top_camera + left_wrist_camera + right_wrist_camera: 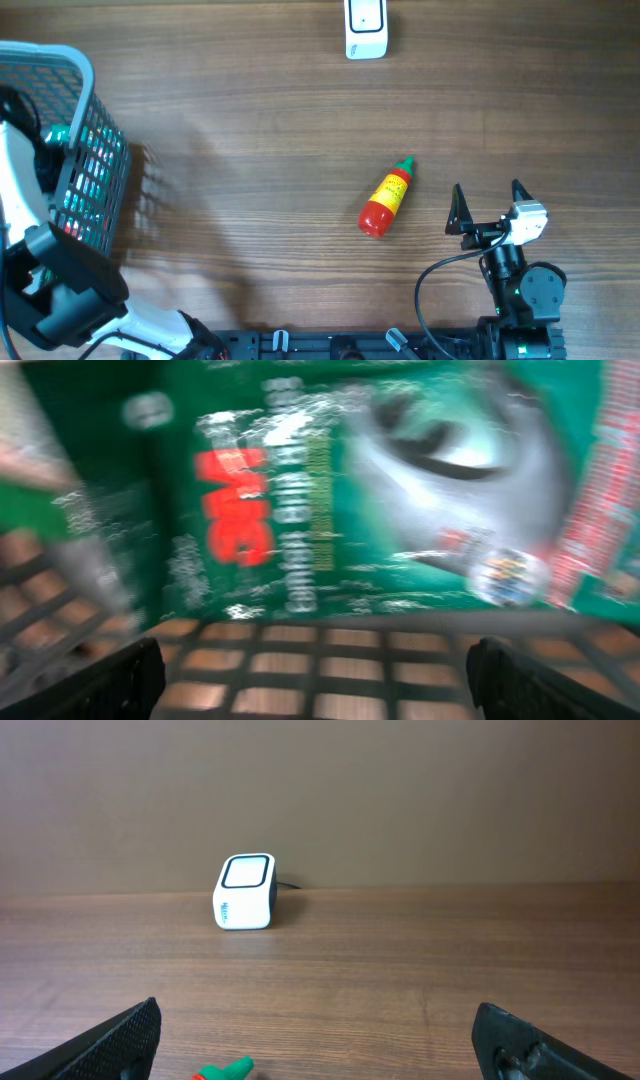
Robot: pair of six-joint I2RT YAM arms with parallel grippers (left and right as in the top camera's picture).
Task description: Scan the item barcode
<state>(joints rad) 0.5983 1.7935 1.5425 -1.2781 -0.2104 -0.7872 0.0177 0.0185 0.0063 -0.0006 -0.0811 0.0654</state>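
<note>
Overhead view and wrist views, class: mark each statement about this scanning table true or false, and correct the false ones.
1. The red sauce bottle lies on its side on the table. True.
2. The right hand grips the bottle. False: it is open and apart from the bottle.
3. The white barcode scanner stands beyond the bottle, near the table's far edge. True.
4. The mesh basket is empty. False: a green package is inside.

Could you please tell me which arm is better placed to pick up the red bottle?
Right: the right gripper, open, sits just beside the bottle, facing the scanner; the left gripper is inside the basket.
</note>
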